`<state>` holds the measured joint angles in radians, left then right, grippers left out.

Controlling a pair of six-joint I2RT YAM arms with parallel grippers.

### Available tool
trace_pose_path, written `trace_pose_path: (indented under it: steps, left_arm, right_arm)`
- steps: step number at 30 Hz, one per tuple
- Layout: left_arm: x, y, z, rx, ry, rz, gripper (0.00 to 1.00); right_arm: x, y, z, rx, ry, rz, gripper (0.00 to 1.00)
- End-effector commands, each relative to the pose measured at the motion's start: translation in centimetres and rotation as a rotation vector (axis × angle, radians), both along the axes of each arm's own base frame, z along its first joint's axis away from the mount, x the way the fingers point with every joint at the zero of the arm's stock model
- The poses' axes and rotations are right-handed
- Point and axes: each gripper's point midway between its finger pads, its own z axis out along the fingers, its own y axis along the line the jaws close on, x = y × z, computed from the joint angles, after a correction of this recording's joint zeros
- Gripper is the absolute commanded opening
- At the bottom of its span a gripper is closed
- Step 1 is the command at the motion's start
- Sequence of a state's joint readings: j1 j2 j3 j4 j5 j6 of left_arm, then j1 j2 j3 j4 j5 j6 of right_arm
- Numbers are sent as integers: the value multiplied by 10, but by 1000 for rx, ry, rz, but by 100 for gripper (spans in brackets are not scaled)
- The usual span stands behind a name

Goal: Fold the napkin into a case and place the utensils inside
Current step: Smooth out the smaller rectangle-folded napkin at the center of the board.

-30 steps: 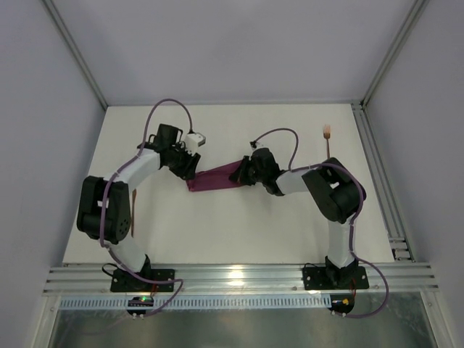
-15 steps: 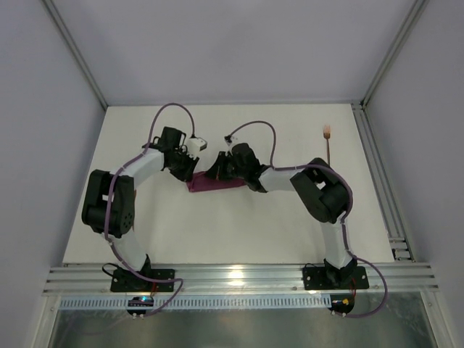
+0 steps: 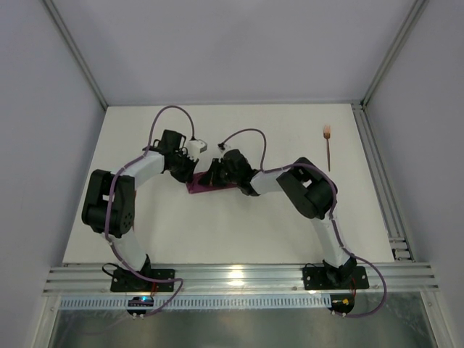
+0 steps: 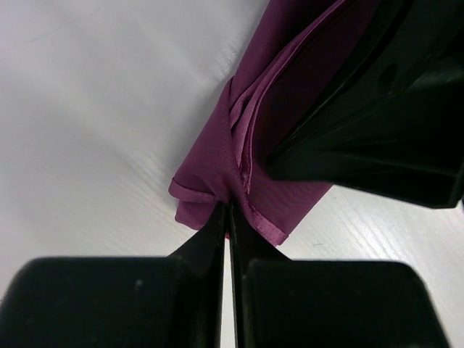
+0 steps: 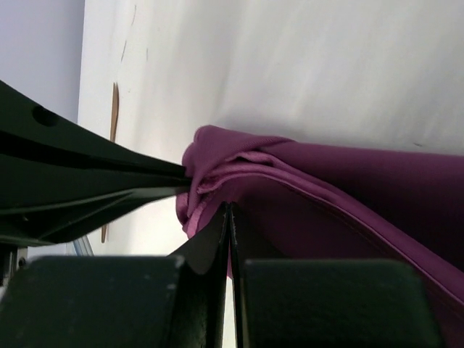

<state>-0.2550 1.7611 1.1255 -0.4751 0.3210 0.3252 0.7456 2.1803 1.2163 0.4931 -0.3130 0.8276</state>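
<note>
Both arms are crowded onto one end of the napkin (image 4: pixel 217 163), and that is where I'd expect trouble. The left gripper (image 4: pixel 228 210) has its jaws pressed together on the hemmed corner, with only a sliver of cloth between them. The right gripper (image 5: pixel 228 210), jaws likewise closed, holds nothing and just rests against the stacked layers just beside it. With a bite that thin, the left one may have caught only the top layer. A pull would then slide the layers apart and spill the fold open. The two sets of fingers are also close enough to knock each other if either swings.

The napkin lies on the table (image 3: pixel 239 232) as a narrow layered strip. Its long axis runs left to right across the arms, and the left end sits a little nearer their bases than the right. The pinched end is the left one.

The fork (image 3: pixel 328 141) lies well to the right of the napkin and a little beyond it. Its tines point away from the arms, so its length runs roughly crosswise to the strip.
</note>
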Motion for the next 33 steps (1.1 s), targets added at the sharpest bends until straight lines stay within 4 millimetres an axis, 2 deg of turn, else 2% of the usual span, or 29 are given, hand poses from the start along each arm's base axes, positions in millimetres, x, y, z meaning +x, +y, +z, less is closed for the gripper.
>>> trace_pose_path:
  steps: [1, 10, 13, 17, 20, 25, 30, 33]
  left_arm:
    - [4, -14, 14, -75, -41, -23, 0]
    - [-2, -23, 20, -129, -25, -49, 0]
    - [-7, -25, 23, -149, -20, -66, 0]
    - [-12, -25, 25, -155, -15, -77, 0]
    - [-13, -25, 25, -151, -13, -80, 0]
    - [-16, -16, 15, -107, -3, -73, 0]
    - [-12, 1, -1, -51, 10, -39, 0]
    - [-11, 5, -14, -29, 36, -28, 0]
  right_arm:
    - [15, 20, 23, 81, -46, -22, 4]
    - [30, 26, 2, 82, -4, -76, 4]
    - [32, 29, 1, 113, 6, -89, 4]
    - [36, 33, 14, 158, 4, -107, 4]
    - [42, 28, 19, 152, 3, -153, 4]
    - [50, 15, 7, 139, 44, -228, 4]
    - [42, 8, -7, 126, 77, -237, 4]
    - [40, 10, -4, 137, 74, -223, 4]
